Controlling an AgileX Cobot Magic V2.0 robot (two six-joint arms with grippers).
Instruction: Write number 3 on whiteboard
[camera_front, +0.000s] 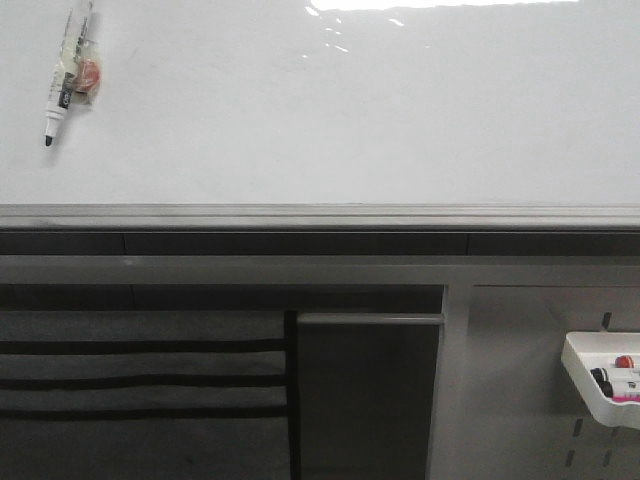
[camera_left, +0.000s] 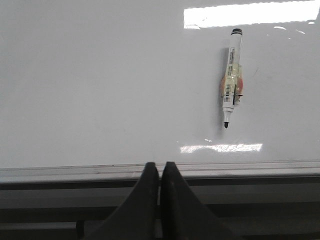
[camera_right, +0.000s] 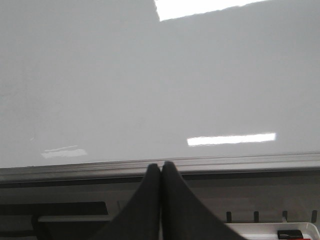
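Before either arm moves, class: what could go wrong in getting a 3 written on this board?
1. The marker lies uncapped on the whiteboard, so a clumsy pickup could smear stray ink.
2. Both the left tool and the right tool are shut and empty; either must open first.
3. Glare may hide thin strokes.

Below the board frame, a dark horizontal rail (camera_front: 300, 243) spans the front view. Beneath it stands grey furniture: a panel with three black horizontal slots (camera_front: 140, 380) at left, a dark recessed compartment (camera_front: 365, 400) at centre, and a slotted grey panel (camera_front: 520, 400) at right carrying a white tray (camera_front: 582, 372) of markers. Overhead lighting produces bright rectangular glare.
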